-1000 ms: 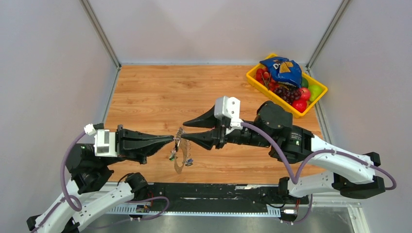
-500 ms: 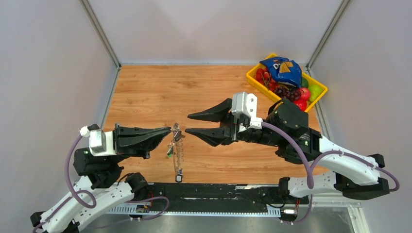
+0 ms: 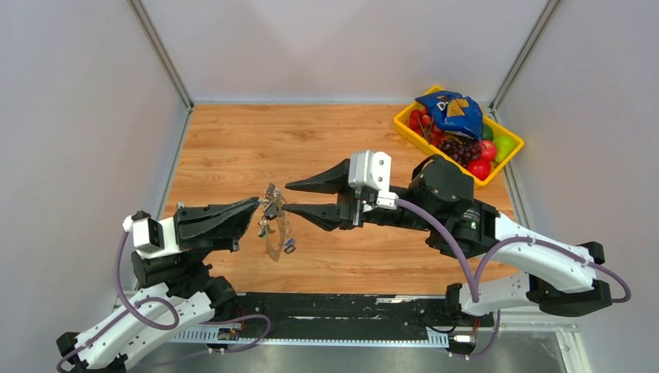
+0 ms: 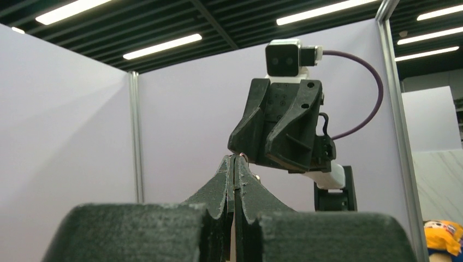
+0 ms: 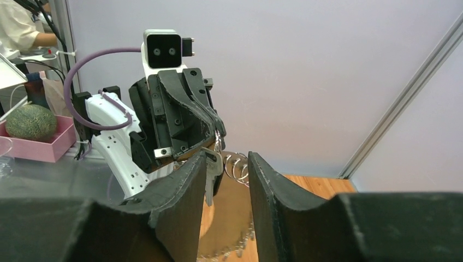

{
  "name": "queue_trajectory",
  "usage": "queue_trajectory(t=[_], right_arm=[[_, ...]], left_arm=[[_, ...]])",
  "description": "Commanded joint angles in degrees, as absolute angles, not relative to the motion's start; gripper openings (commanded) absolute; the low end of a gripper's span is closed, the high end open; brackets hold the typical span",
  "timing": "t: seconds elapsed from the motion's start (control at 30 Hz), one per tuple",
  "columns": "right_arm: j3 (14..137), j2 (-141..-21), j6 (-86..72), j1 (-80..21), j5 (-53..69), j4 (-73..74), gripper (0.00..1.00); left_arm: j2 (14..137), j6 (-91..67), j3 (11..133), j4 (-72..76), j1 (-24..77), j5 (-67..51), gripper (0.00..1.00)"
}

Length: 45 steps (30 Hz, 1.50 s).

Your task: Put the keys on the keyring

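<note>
My left gripper [image 3: 259, 204] is shut on the top of the keyring [image 3: 275, 235], a thin silver hoop with a beaded edge that hangs from its tips above the table. Small keys [image 3: 288, 246] dangle on the hoop, one with a green tag [image 3: 262, 230]. My right gripper [image 3: 286, 197] is open, its two fingers on either side of the ring's top, facing the left gripper. In the right wrist view a silver key [image 5: 211, 166] and small wire loops [image 5: 236, 166] hang between the open fingers, with the beaded hoop edge [image 5: 233, 250] below. In the left wrist view the fingertips [image 4: 228, 166] are pressed together.
A yellow basket [image 3: 407, 123] with fruit and a blue snack bag [image 3: 451, 111] stands at the back right of the wooden table [image 3: 233, 148]. Grey walls close in the left, right and far sides.
The left gripper has moved up and away with the hanging keyring. The right gripper backed off to the right, then came back left, open, around the ring's top.
</note>
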<state>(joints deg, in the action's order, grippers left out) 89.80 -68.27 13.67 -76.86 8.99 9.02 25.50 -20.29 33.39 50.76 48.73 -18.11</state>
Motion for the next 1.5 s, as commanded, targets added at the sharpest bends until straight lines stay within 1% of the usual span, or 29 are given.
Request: queue_trajectory(t=[0.0,0.1,0.2,0.53,0.77,1.07,1.3,1.47], right_arm=[[93.3,-70.5,16.0,-77.1,10.2,6.7,0.38],[94.6,-72.1,16.3,-77.1,10.8,6.6,0.33],[95.5,-73.2,16.3,-77.1,13.0,6.3,0.32],[97.1,-75.5,13.8,-77.1,18.2,4.1,0.31],[98.1,-77.0,12.7,-77.1,18.6,3.4,0.30],[98.6,-78.5,12.7,-77.2,18.4,2.6,0.28],[98.3,-78.4,13.0,-77.5,18.1,2.2,0.17],[96.9,-77.1,13.2,-77.6,17.2,1.3,0.20]], left_arm=[[24.9,-20.9,32.9,61.3,48.9,-16.4,0.00],[24.5,-20.9,32.1,62.6,48.9,-16.2,0.00],[24.1,-20.6,31.7,63.1,48.9,-16.3,0.00],[22.5,-19.4,30.8,62.0,48.9,-16.1,0.00],[21.8,-18.4,31.0,60.3,48.8,-15.8,0.00],[21.5,-17.9,31.3,59.3,48.9,-15.6,0.00],[21.3,-17.8,31.3,58.9,48.9,-15.6,0.00],[21.4,-17.7,31.4,58.9,48.8,-15.5,0.00]])
